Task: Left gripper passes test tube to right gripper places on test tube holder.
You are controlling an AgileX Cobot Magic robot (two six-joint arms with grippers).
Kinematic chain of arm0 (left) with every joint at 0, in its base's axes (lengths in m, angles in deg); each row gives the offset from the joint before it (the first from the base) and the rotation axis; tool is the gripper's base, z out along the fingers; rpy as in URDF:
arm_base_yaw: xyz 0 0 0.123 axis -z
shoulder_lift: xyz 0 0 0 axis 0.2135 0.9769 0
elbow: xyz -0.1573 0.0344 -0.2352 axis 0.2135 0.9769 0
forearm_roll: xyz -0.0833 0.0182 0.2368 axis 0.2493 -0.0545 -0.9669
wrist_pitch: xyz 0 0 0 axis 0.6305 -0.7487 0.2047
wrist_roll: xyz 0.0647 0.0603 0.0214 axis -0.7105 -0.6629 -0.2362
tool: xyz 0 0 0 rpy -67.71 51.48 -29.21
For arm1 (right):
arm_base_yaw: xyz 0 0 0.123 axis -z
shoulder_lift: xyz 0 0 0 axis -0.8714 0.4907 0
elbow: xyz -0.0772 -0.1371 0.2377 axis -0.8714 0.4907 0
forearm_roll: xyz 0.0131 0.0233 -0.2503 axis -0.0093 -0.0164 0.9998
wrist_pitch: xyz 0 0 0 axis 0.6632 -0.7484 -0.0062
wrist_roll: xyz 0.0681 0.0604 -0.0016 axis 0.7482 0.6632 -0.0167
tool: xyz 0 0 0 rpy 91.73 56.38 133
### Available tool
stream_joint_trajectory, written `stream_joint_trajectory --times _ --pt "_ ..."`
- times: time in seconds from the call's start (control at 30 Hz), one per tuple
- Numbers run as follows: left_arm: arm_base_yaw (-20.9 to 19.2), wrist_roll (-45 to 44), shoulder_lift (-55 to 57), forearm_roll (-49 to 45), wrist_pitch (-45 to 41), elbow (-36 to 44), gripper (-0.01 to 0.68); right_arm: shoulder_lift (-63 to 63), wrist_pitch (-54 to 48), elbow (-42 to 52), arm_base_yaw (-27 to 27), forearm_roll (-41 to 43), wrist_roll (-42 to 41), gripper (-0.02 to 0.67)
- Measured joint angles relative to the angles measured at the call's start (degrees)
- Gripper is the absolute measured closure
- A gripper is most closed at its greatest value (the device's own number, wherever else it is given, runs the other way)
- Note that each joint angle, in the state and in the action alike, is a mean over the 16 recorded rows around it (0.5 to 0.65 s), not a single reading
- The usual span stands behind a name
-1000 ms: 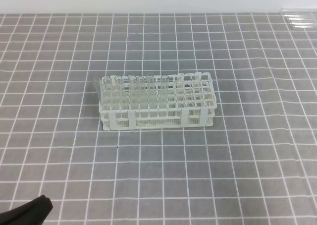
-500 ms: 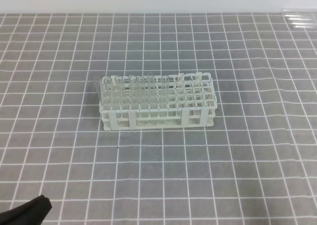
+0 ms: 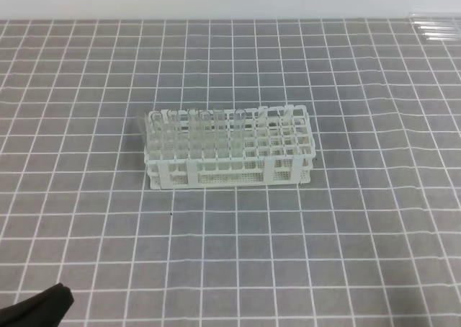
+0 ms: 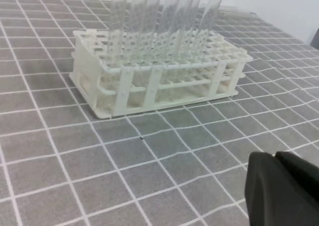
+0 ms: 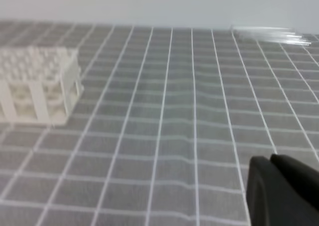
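White test tube holder (image 3: 229, 149) at mid-tabletop (image 3: 346, 255), on grey cloth ruled with white squares. Landmark for everything else. Upright clear tubes (image 4: 164, 22) filling the holder's left half and a little past the middle; holes farther right bare. Spare glass tubes (image 3: 436, 27) lying flat, far behind and to the right of the holder, at the cloth's back edge; seen also from the right wrist view (image 5: 269, 34). Which of these is the task's test tube, cannot tell. No writing, brand or label readable on holder, cloth or arms.

Left pincer (image 4: 281, 191): black, well in front of the holder and to its left, near the front edge; only a dark corner visible from the high view (image 3: 39, 307). Jaws pressed together, nothing between them.

Right pincer (image 5: 281, 188): black, well to the right of the holder, low in its own view. Jaws likewise together, holding nothing.
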Motion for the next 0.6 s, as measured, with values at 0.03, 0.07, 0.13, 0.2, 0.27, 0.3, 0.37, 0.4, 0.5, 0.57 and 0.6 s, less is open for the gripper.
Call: stream_joint_trajectory --times 0.03,0.07,0.13,0.2,0.27,0.3,0.37,0.4,0.5,0.57,0.6 --pt "0.0 0.0 0.0 0.0 -0.2 0.0 0.676 0.0 -0.4 0.3 0.0 1.3 0.8 0.662" --pt "0.0 0.0 0.0 0.0 -0.4 0.0 0.676 0.0 -0.7 0.6 0.0 2.4 1.5 0.662" --pt "0.0 0.0 0.0 0.0 -0.8 0.0 0.677 0.0 -1.2 1.1 0.0 3.8 2.2 0.662" --pt "0.0 0.0 -0.1 0.0 -1.2 -0.1 0.677 0.0 -1.5 1.7 0.0 4.2 1.9 0.662" --pt "0.0 0.0 0.0 0.0 -1.7 -0.1 0.677 0.0 -1.8 2.0 0.0 4.2 1.3 0.662" --pt "0.0 0.0 0.0 0.0 -1.9 -0.1 0.677 0.0 -1.9 2.2 0.0 4.2 1.2 0.662" --pt "0.0 0.0 0.0 0.0 -2.3 0.0 0.676 0.0 -2.1 2.3 0.0 4.2 1.1 0.662" --pt "0.0 0.0 0.0 0.0 -2.5 0.0 0.677 0.0 -2.2 2.3 0.0 4.2 1.1 0.662" --pt "0.0 0.0 0.0 0.0 -2.9 0.0 0.677 0.0 -2.4 2.3 0.0 4.2 1.2 0.662" --pt "0.0 0.0 0.0 0.0 -3.0 -0.1 0.677 0.0 -2.5 2.3 0.0 4.2 1.2 0.662" --pt "0.0 0.0 0.0 0.0 -3.1 0.0 0.677 0.0 -2.5 2.3 0.0 4.2 1.2 0.662"
